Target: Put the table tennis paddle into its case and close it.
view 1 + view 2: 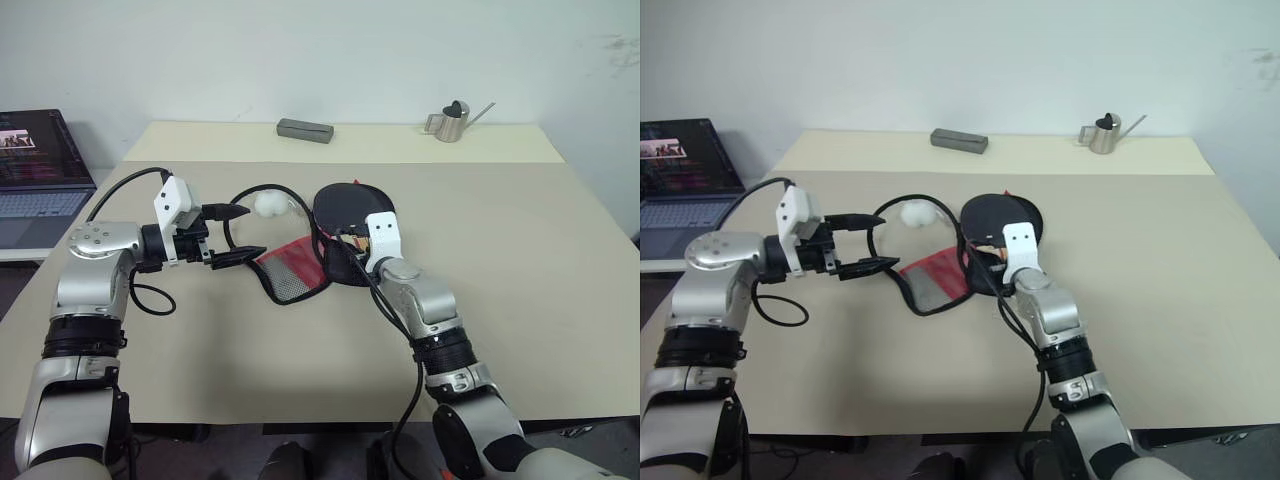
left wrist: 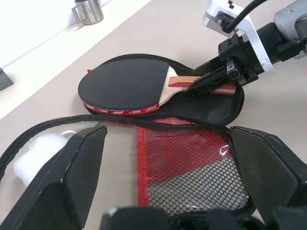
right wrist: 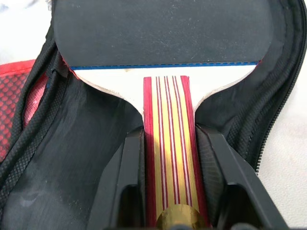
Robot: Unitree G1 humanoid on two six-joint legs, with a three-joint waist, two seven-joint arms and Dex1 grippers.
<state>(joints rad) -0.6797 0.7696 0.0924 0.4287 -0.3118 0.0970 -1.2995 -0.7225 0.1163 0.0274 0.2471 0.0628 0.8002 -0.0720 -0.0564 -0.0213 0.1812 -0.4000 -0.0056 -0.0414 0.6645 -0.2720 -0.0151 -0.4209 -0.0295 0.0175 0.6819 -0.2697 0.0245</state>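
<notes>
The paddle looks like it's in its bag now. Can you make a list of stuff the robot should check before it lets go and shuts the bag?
1. Table tennis paddle lies inside the open case: ok.
2. Handle sits between the right end effector fingers: ok, they flank it closely; whether they press it, cannot tell.
3. Paddle head fully inside the case's rim: cannot tell; in the left wrist view the head's far edge sits right at the rim.
4. Red mesh flap folded over the paddle: not ok, it lies open on the table.
5. Left end effector open and free to take the flap: ok.
6. Pom-pom clear of the zip line: cannot tell.
</notes>
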